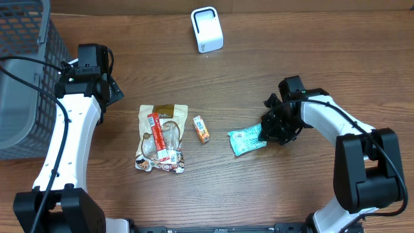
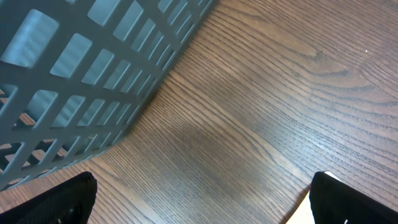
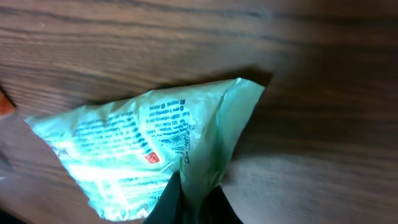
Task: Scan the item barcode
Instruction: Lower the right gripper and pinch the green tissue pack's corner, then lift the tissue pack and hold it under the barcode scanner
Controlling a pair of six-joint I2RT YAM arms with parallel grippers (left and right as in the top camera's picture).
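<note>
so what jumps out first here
The right hand pinches the edge of a green packet lying on the right side. A white scanner stands at the far edge, and a grey basket fills the far-left corner.

Basket point(image 1: 26, 71) L; snack pouch point(image 1: 162, 137), orange box point(image 1: 202, 129) ctr.

The table point(image 1: 291, 58) is brown wood with a clear grain and a low satin sheen. The green packet point(image 3: 124, 143) is thin, crinkled plastic film, glossy where light hits it. The basket point(image 1: 26, 39) looks like matt grey plastic lattice, and the scanner point(image 1: 207, 29) like smooth white plastic.
</note>
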